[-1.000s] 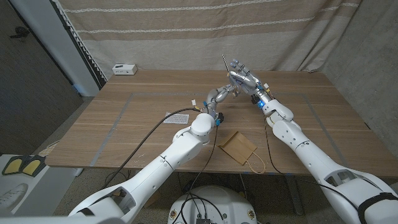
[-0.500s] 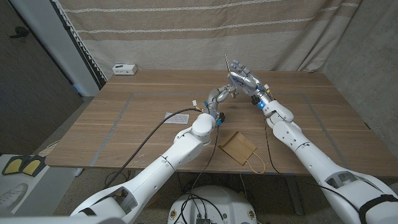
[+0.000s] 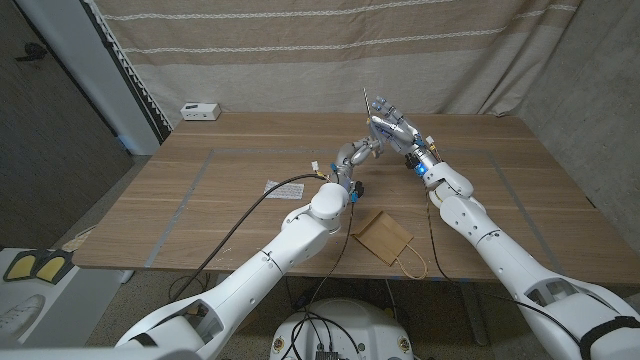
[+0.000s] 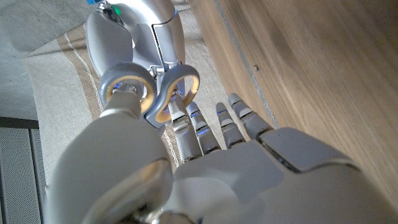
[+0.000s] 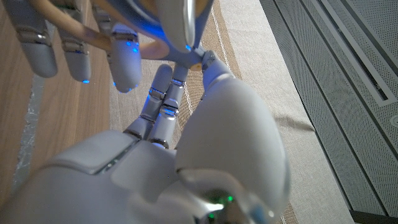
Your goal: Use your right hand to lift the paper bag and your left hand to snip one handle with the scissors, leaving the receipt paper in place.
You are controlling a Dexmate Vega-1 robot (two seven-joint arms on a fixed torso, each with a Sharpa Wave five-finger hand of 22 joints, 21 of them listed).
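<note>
The scissors [image 3: 364, 103] stand blades up in the air over the far middle of the table, between both hands. My left hand [image 3: 355, 153] has its thumb in one grey-and-tan loop [image 4: 177, 84] and its other fingers by the second loop. My right hand [image 3: 392, 128] faces it, with thumb and fingers pinched on the scissors [image 5: 186, 18] near the pivot and the other fingers spread upward. The brown paper bag [image 3: 382, 236] lies flat near the front edge, one handle [image 3: 411, 264] hanging over it. The receipt paper [image 3: 285, 188] lies left of the bag.
A small white box [image 3: 200, 110] sits at the far left of the wooden table [image 3: 200, 210]. A black cable [image 3: 245, 208] runs along my left arm over the table. A striped curtain [image 3: 300, 50] hangs behind.
The scissors' tip has shifted a touch to the right. Both hands stay together at the same spot.
</note>
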